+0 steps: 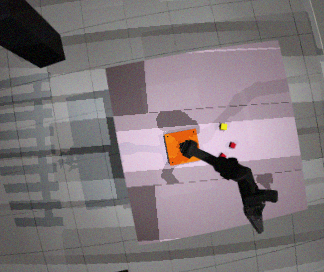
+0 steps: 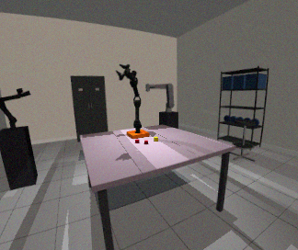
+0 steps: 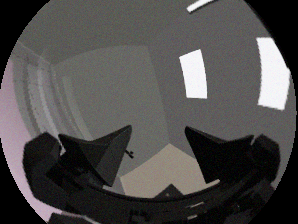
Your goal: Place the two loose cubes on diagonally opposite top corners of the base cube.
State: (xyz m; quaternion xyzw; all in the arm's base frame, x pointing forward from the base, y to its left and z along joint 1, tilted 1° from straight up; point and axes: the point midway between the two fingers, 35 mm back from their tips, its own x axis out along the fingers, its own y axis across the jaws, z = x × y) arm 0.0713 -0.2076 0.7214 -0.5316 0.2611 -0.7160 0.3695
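A yellow cube (image 1: 223, 126) (image 2: 155, 139) and two small red cubes stand apart on the pale table (image 1: 206, 80) (image 2: 120, 161), right of the arm's orange mount (image 1: 173, 150) (image 2: 131, 134). One red cube (image 1: 232, 145) (image 2: 145, 141) is in plain sight. The other red cube (image 1: 222, 155) (image 2: 137, 142) is partly hidden by the arm in the top view. My gripper (image 1: 257, 227) (image 2: 121, 73) (image 3: 158, 128) is open and empty. It is raised high above the table, far from all the cubes. The wrist view shows only wall and ceiling between the fingers.
Off the table stand a dark cabinet (image 2: 89, 106), a shelf rack (image 2: 242, 107) at the right, a black arm on a pedestal (image 2: 15, 152) at the left and a grey arm (image 2: 164, 94) behind the table.
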